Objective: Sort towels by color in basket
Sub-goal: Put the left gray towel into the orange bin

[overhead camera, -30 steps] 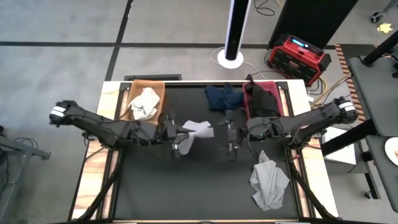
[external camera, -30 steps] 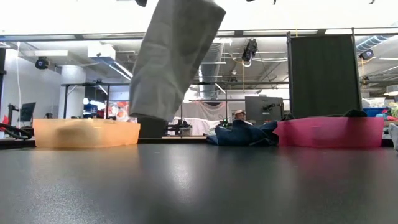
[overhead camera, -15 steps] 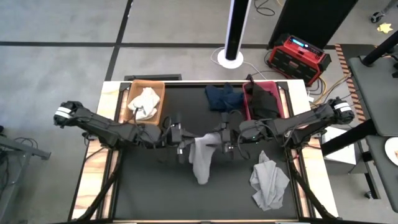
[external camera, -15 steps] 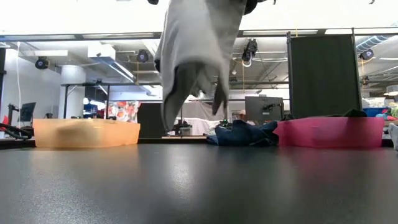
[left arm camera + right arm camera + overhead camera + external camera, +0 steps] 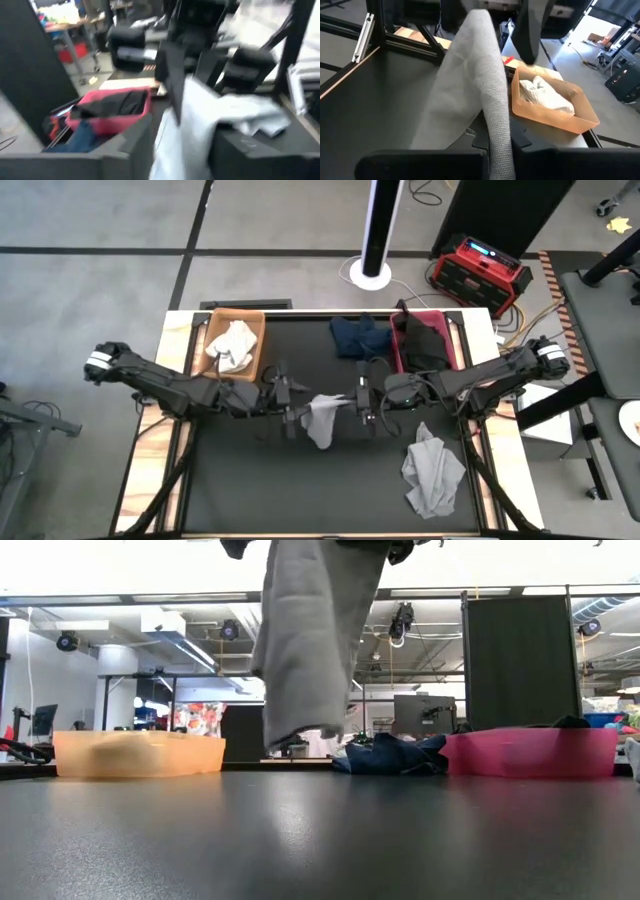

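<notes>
A light grey towel [image 5: 322, 420] hangs between my two grippers over the middle of the table; in the low view the towel [image 5: 310, 640] ends above the tabletop. My right gripper [image 5: 353, 402] is shut on it from the right. My left gripper [image 5: 293, 408] stands at its left side, open in the left wrist view [image 5: 182, 150], with the cloth [image 5: 200, 120] still passing between its fingers. A white towel [image 5: 232, 345] lies in the orange basket [image 5: 212, 330], a black one [image 5: 425, 340] in the pink basket [image 5: 400, 358]. A navy towel [image 5: 360, 335] and a second grey towel [image 5: 432, 472] lie on the table. My right gripper pinches an upper fold of the grey towel [image 5: 496, 127] between its two fingers, coming level from the table's right. The towel hangs slack below, clear of the table. My left gripper: the cloth runs between its open fingers; whether they still touch it I cannot tell.
The orange basket stands at the far left and the pink basket at the far right, with the navy towel between them. The second grey towel lies near the right front. A red case [image 5: 478, 272] and a white pole's base [image 5: 370, 275] stand on the floor beyond the table.
My right gripper has gone toward the table's left, up to the grey towel, and taken hold of it. The towel, held up by my left gripper alone a second ago, swung down toward the near edge and now hangs bunched between both grippers.
</notes>
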You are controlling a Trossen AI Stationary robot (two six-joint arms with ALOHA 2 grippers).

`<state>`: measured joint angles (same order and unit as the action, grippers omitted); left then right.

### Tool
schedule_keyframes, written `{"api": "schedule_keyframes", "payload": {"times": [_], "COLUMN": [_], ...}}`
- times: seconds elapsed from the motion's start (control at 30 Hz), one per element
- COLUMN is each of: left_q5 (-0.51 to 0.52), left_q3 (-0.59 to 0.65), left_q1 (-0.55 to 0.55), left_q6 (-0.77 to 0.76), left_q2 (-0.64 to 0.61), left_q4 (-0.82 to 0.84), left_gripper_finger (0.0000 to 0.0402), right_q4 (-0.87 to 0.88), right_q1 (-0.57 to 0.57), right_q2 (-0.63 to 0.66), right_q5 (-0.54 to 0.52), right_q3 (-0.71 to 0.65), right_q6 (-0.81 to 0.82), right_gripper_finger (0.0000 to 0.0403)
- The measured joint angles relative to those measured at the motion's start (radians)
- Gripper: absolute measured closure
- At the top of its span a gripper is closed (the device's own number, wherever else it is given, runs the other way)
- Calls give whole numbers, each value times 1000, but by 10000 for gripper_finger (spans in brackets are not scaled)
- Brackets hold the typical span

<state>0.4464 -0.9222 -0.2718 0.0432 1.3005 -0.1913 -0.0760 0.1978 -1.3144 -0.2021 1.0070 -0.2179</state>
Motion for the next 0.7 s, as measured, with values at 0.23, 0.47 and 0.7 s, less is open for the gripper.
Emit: {"api": "schedule_keyframes", "payload": {"times": [0.23,0.47,0.7], "left_q5": [162,66,8], "left_q3": [0,0,7], "left_q1": [1,1,2], "left_q6": [5,-51,-153], "left_q2": [-66,-106,-51], "left_q4": [174,274,286], "left_gripper_finger": [150,125,125], "right_q4": [99,216,230], "right_q1": [0,0,0], "right_q2": [18,19,18], "right_q5": [-15,-143,-144], "right_q3": [39,96,116], "right_q6": [59,94,95], "right_gripper_finger": [393,394,394]}}
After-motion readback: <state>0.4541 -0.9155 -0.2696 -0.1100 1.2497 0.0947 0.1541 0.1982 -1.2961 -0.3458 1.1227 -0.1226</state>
